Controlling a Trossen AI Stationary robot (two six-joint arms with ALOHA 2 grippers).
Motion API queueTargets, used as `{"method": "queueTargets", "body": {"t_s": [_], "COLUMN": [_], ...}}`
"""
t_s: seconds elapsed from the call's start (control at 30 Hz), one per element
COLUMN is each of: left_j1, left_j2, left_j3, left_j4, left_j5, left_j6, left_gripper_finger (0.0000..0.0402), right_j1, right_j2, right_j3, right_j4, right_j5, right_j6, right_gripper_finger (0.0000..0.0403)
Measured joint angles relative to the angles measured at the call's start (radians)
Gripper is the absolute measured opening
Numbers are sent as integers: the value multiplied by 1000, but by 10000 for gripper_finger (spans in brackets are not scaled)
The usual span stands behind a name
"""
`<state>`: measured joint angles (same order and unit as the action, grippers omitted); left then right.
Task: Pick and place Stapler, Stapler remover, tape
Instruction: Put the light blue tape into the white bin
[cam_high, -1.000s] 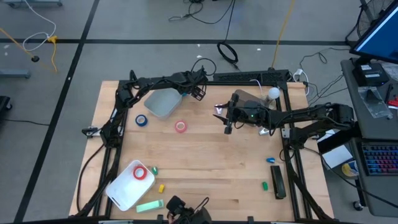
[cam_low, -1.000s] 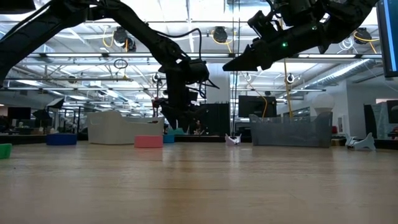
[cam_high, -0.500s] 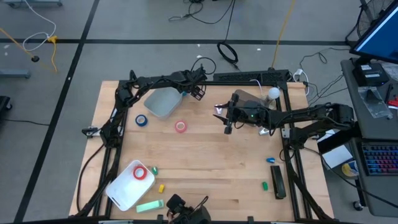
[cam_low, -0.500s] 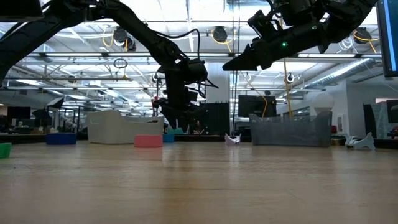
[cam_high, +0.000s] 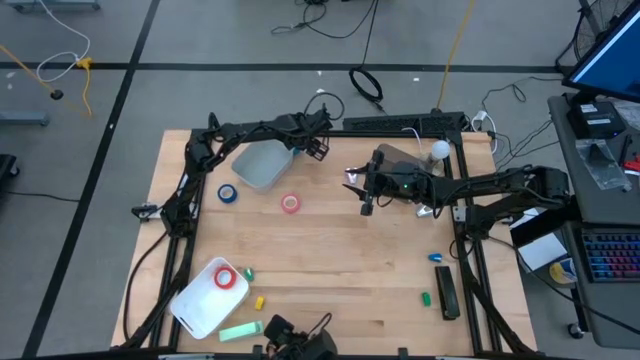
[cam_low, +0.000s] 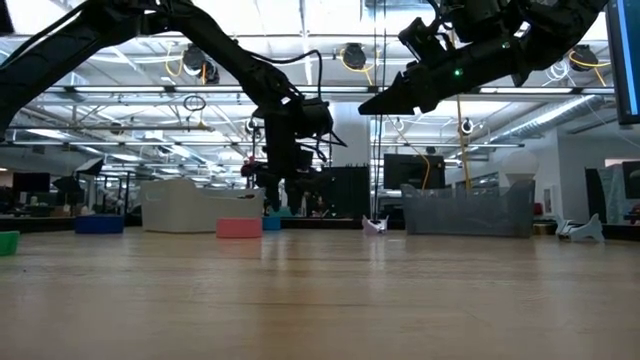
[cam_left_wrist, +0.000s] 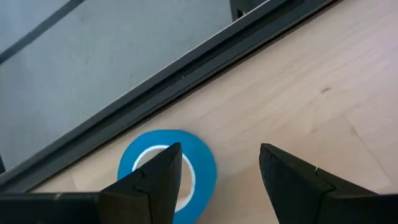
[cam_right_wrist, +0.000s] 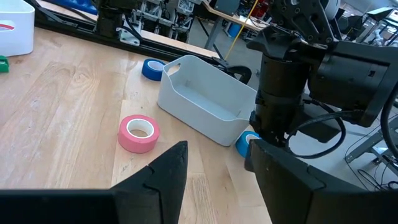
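My left gripper (cam_left_wrist: 219, 152) is open and hangs by the table's far edge, beside the grey bin (cam_high: 262, 165). It is just over a blue tape roll (cam_left_wrist: 202, 165) that lies flat on the wood, with one fingertip over the roll's pale core. Whether it touches the roll, I cannot tell. My right gripper (cam_right_wrist: 217, 162) is open and raised over the table's middle (cam_high: 366, 205). Another blue roll (cam_high: 228, 193) and a pink-red roll (cam_high: 290, 203) lie flat near the bin. A red roll (cam_high: 224, 278) sits inside the white bin (cam_high: 197, 303). The black stapler (cam_high: 446, 292) lies at the right.
The black frame rail (cam_left_wrist: 186, 74) runs along the far edge, close behind the blue roll. A small blue object (cam_high: 437, 257) and a green piece (cam_high: 425, 298) lie by the stapler. Green, yellow and mint pieces lie around the white bin. Bare wood stretches across the table's middle.
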<state>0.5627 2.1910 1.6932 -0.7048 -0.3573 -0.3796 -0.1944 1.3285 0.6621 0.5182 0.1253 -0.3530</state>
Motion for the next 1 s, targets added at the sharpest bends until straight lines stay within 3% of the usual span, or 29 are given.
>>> {"method": "queueTargets", "body": {"t_s": [0.23,1.0], "left_j1": [40,66], "left_j2": [0,2], "left_j3": [0,0], "left_j4": [-1,-21], "left_j5": [101,129], "left_j6": [-70,-109], "left_gripper_finger": [216,216], "right_j1": [0,0], "right_j2": [0,0], "right_j3": [0,0], "right_j4": [0,1], "right_j5": [0,0], "right_j6": [0,-8], "right_gripper_finger": [171,171]}}
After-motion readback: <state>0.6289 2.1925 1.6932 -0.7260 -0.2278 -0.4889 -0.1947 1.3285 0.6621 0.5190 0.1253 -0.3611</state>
